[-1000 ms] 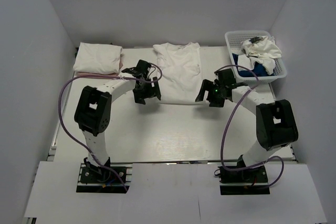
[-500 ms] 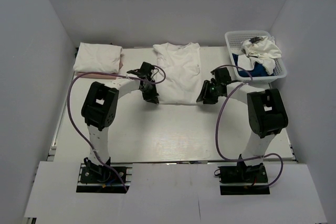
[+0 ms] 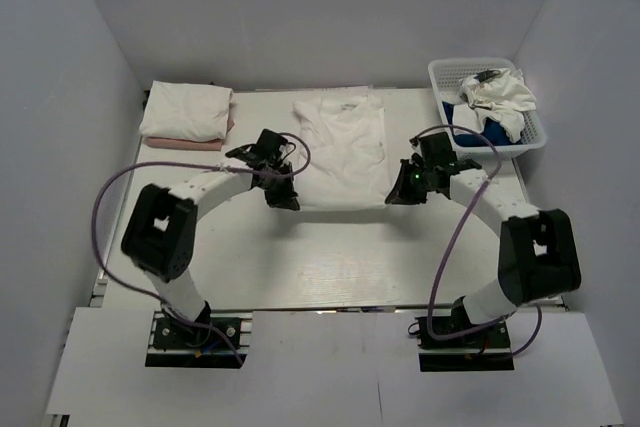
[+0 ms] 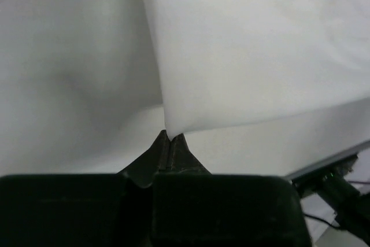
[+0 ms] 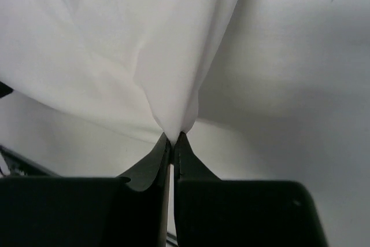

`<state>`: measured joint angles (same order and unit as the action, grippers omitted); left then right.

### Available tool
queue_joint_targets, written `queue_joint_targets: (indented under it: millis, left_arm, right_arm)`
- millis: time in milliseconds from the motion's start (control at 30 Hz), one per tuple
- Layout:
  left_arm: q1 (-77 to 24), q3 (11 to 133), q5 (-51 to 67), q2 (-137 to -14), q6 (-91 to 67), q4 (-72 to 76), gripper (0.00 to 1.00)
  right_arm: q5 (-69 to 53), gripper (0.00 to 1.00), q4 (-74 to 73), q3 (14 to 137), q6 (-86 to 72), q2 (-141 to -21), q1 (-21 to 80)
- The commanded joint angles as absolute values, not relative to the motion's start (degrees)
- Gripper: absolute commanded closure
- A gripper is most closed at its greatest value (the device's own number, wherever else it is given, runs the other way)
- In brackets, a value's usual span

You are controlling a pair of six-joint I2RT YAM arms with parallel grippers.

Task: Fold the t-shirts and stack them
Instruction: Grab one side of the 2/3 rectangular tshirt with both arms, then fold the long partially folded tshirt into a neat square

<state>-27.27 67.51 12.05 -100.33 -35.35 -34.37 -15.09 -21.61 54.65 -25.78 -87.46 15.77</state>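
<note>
A white t-shirt [image 3: 340, 152] lies lengthwise on the table's far middle, collar away from me. My left gripper [image 3: 286, 201] is shut on its near left hem corner, the cloth [image 4: 248, 50] rising from the pinched tips [image 4: 171, 137]. My right gripper [image 3: 394, 197] is shut on the near right hem corner; white fabric [image 5: 139, 44] fans up from its closed tips [image 5: 173, 138]. The hem between the two grippers is lifted a little off the table. A folded white t-shirt [image 3: 187, 110] rests on a pale pink one at the far left corner.
A white plastic basket [image 3: 535, 137] at the far right holds crumpled white cloth [image 3: 498, 97] and something blue [image 3: 470, 127]. White walls enclose the table [image 3: 320, 257] on the left, right and back. Purple cables loop beside each arm.
Both grippers were open over the shirt's near hem a second ago. They shut on the hem corners, lifted them, and have drawn the hem slightly toward me.
</note>
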Motion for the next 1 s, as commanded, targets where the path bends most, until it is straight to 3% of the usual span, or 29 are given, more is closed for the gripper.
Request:
queue_joint_targets:
  millis: [0,233,467,800,967]
  left_arm:
    - [-27.8,64.1,11.6,-88.4,-37.3,-39.0,1.00]
    - [-29.0,58.1,19.6,-69.8,-42.2,-46.2,1.00]
    - [-29.0,62.1,18.4,-63.3,-44.9,-49.8,1.00]
    - [-27.7,79.6,3.1,-77.4,-45.5,-49.2,1.00]
    - [-27.2,92.4,-3.2,-88.8,-43.6,-53.4,1.00]
  right_arm:
    - [-18.7,1.00,-32.9,51.7,-23.3,-80.7,16.0]
    - [-25.4,1.00,-51.5,53.1,-21.7,-64.5,16.1]
    - [-28.6,1.00,-57.0,64.6,-20.9,-63.8,15.5]
    - [-25.8,1.00,-41.9,78.1,-25.8,-76.8,14.9]
    - [-26.9,1.00,-42.6,87.6,-24.2,-86.8,14.2]
